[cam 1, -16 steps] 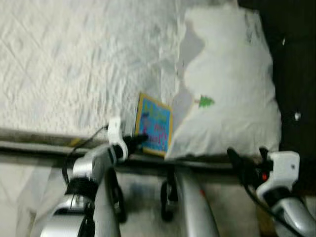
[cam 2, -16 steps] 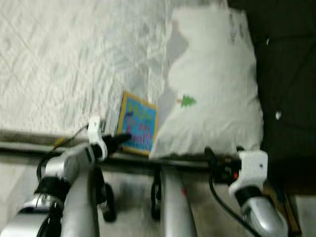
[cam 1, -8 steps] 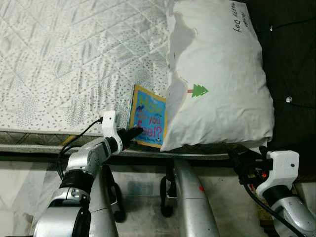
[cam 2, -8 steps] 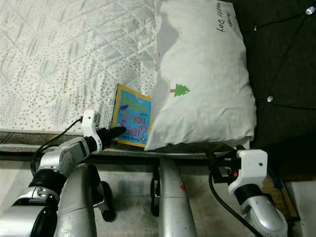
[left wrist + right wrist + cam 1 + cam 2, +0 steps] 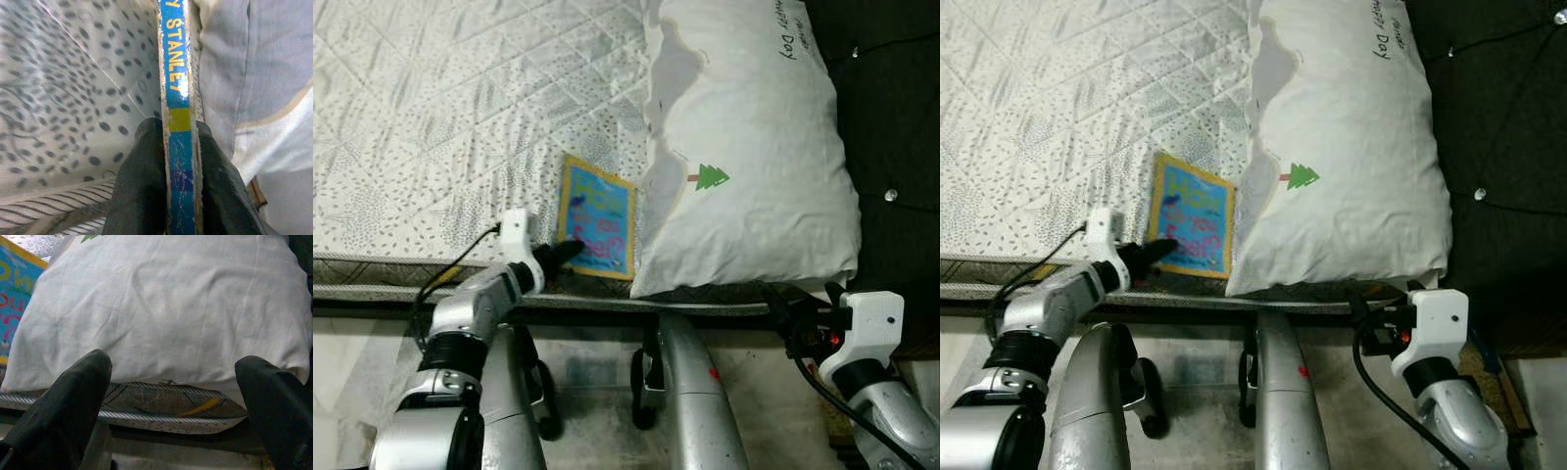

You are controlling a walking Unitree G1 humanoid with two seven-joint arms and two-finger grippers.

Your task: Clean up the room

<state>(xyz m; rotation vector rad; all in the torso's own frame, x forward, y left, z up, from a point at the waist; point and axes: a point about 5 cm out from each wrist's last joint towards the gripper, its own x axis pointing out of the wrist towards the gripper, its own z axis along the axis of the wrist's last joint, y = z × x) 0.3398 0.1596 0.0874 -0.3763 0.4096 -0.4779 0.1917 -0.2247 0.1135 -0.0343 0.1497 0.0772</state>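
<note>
A blue picture book (image 5: 598, 224) with a yellow border lies on the white quilted bed (image 5: 450, 117), near its front edge and beside the white pillow (image 5: 749, 166). My left gripper (image 5: 562, 255) is shut on the book's near edge; in the left wrist view its black fingers (image 5: 142, 186) pinch the blue spine (image 5: 178, 112) from both sides. My right gripper (image 5: 800, 315) hangs open below the bed's edge, in front of the pillow (image 5: 161, 308), with nothing between its fingers (image 5: 68, 401).
The pillow bears a small green tree print (image 5: 710, 178) and overhangs the mattress edge. A dark tufted headboard (image 5: 891, 108) stands to the right. Below the bed frame (image 5: 607, 305) is pale floor with my silver legs (image 5: 690, 392).
The book has shifted left and away from the pillow, with my left gripper holding its near edge. The view has steadied from blur. The right arm has barely moved.
</note>
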